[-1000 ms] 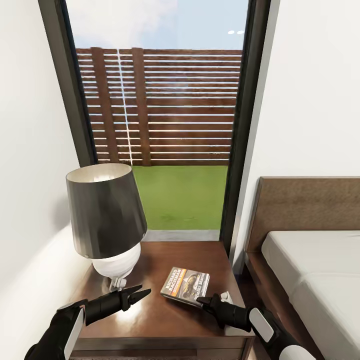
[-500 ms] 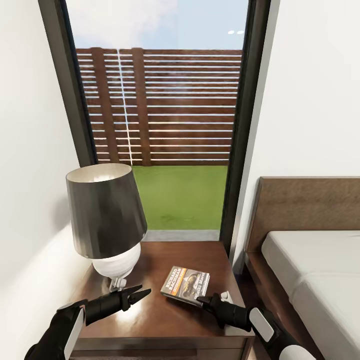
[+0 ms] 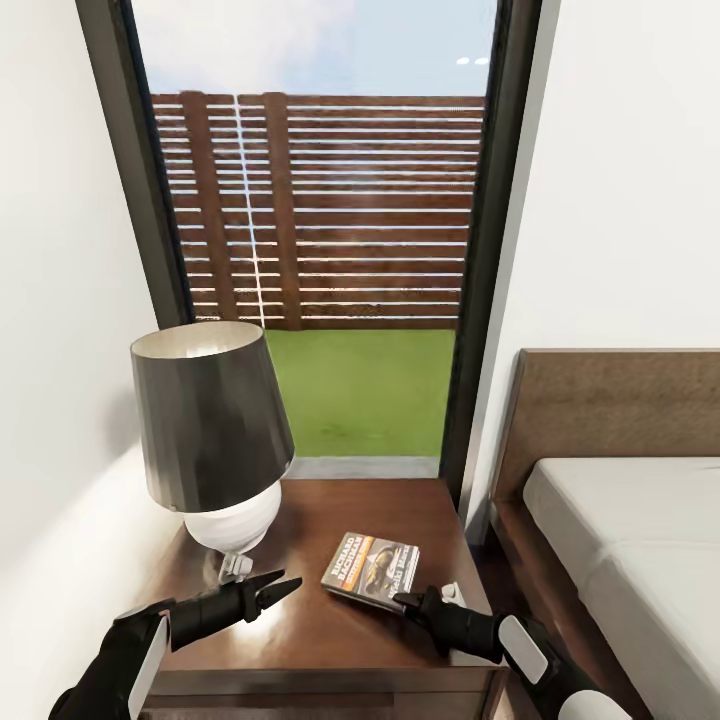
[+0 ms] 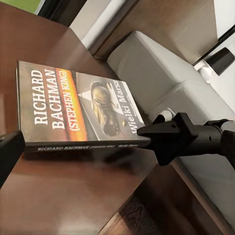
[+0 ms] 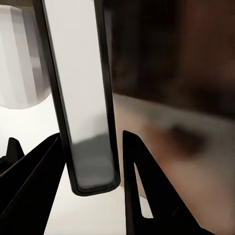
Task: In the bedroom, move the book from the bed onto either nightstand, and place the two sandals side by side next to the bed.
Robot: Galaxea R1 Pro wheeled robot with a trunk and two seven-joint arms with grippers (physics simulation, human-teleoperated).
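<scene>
The book (image 3: 371, 571) is being held up over the nightstand (image 3: 330, 640), toward its right edge, cover up, with the lamp (image 3: 212, 440) standing at the nightstand's back left corner. The right gripper (image 3: 405, 601) is reaching in over the front right corner, and in the right wrist view its two fingers (image 5: 147, 196) are sitting on either side of the book's edge, so the jaws are clamped on it. The left gripper (image 3: 285, 583) is hovering over the nightstand's front left part, jaws open and empty. The bed (image 3: 640, 540) is lying beside the nightstand's right side.
</scene>
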